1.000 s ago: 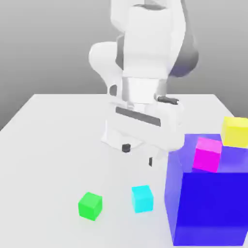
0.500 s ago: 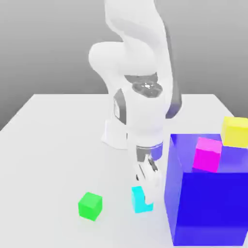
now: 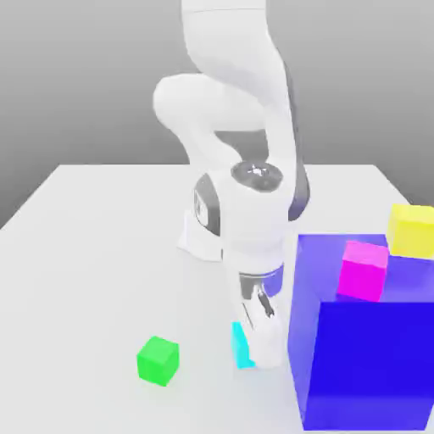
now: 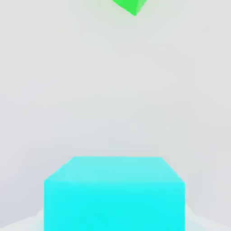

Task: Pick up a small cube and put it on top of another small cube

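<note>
One large, glossy deep-blue block (image 3: 364, 364) stands on the pale, smooth worktop (image 3: 76, 280) toward the exterior view's right, its near wall just beside the white end effector (image 3: 261, 346). The end effector is low over the worktop, its fingers closed against opposite sides of the small bright cyan cube (image 4: 114, 205), gripping it. That cube sits between the blue block and the small bright green cube (image 3: 158, 360), which rests alone on the worktop toward the exterior view's left. A small magenta cube (image 3: 364, 271) and a small yellow cube (image 3: 413, 230) sit on top of the blue block.

The closeness of that block is probably the main danger: a lift that drifts sideways could knock the hand or the cyan cube into its wall, twisting the grip or shaking the magenta cube, which sits near an edge. A shallow pinch could let the cyan cube slip as it rises. Later, the green cube's turned stance could leave a misaligned stack that tips on release.
</note>
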`<act>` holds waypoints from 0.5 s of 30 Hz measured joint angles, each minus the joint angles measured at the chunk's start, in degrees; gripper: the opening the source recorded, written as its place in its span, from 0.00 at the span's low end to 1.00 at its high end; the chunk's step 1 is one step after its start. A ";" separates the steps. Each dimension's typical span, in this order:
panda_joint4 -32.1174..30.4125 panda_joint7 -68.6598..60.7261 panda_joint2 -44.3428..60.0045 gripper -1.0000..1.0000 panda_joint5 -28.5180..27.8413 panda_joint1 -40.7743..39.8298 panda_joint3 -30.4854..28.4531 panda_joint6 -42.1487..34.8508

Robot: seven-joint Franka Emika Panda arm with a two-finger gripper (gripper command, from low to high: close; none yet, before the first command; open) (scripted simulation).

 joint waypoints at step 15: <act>2.25 -6.81 -12.33 0.00 11.90 -9.64 -3.77 -14.35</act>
